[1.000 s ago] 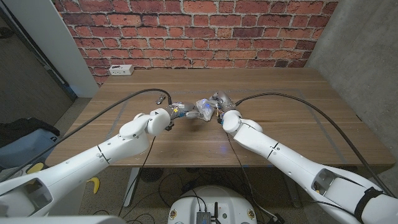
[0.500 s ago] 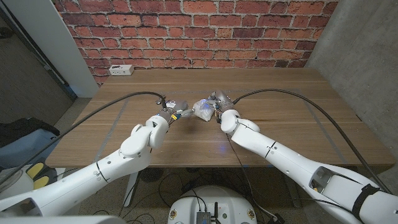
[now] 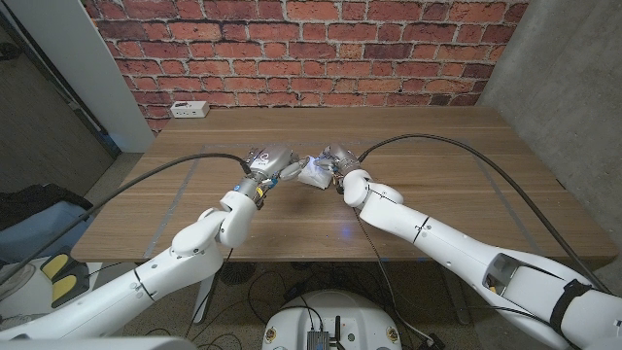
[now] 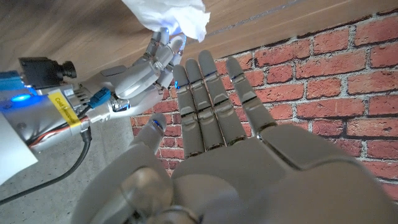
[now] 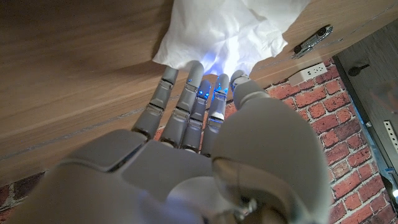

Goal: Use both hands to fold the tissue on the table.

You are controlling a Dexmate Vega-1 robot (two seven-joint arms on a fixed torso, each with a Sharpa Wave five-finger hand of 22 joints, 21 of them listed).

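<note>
White tissue (image 3: 313,172), crumpled, is in the air over the middle of the wooden worktop (image 3: 457,175), between the two hands. Right hand (image 3: 336,161) touching the tissue's right side; in the right wrist view its fingertips (image 5: 202,78) reach into the tissue (image 5: 225,32) edge, fingers close together and mostly straight, thumb alongside. Whether it actually pinches the tissue — cannot tell, contact point is hidden by the paper and blue glow. Left hand (image 3: 269,161) just beside the tissue's left side; head view too small to tell touching or apart. Left wrist view: left hand (image 4: 230,155) has fingers straight and side by side, thumb out, nothing in it, so it looks open and empty. Same view shows the right hand (image 4: 146,68) with its fingertips at the tissue (image 4: 168,15), the tissue bunched and lifted into a peak there.

Away from the tissue: white power strip (image 3: 190,109) at the far left corner of the worktop, well apart from the tissue. Small dark metal clip-like object (image 5: 314,38) on the worktop near the tissue, seen in the right wrist view. Red brick wall (image 3: 311,49) behind the worktop. Black cables (image 3: 175,170) run from both wrists across the worktop away from the tissue.
</note>
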